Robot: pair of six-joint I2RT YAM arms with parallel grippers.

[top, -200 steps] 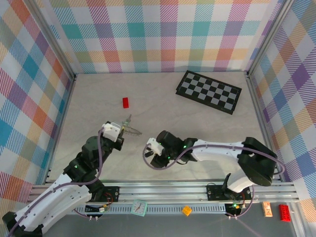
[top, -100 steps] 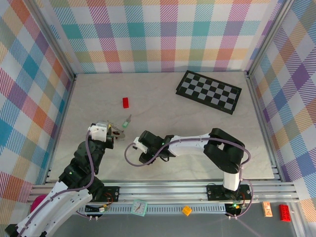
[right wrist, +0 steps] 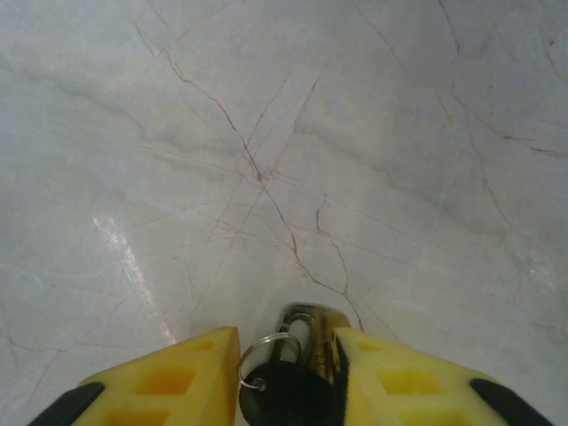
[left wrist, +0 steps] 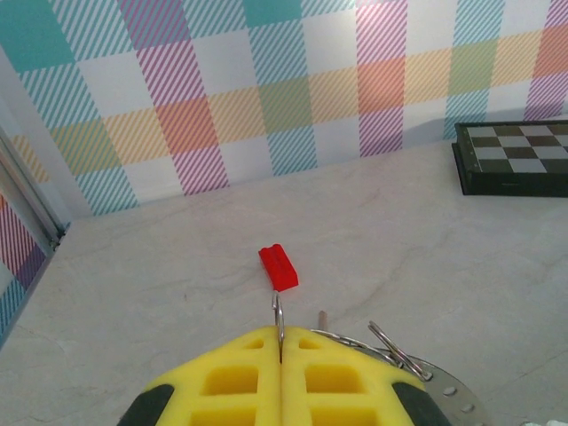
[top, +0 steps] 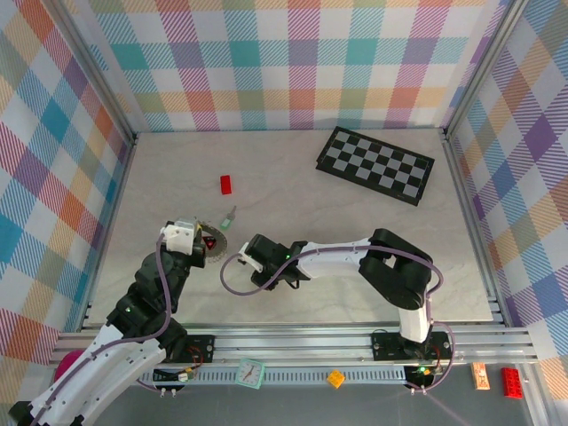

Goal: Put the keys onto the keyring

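Left-of-centre on the table, towards the near edge, the two grippers stood near each other, and the gap between them was what mattered. The left gripper (left wrist: pixel 280 333) had its yellow pads pressed tight together, pinching a thin wire of the keyring (left wrist: pixel 373 342). The rest of the chain loop trailed off to its right, hanging well clear of the table. The right gripper (right wrist: pixel 286 337) sat just to the right of that loop and a little nearer the near edge, pointing down at the table. Its pads were roughly half spread with the black key (right wrist: pixel 288 395) between them. The plastic head filled the gap and seemed to touch both pads; how firm the grip was could not be told. The key's long axis ran straight out along the slot between the pads, a brass piece lay just forward of the head, and a small split ring (right wrist: pixel 264 357) showed at the head. Judgement: the black key lay a short way right of the ring, so the right arm was the one placed to carry it over. The green key (top: pixel 229 216) lay loose just beyond the keyring on the far side, nearer the left arm. The red brick (top: pixel 225 184) was further back, and the chequered board (top: pixel 376 164) was well apart towards the far right corner.
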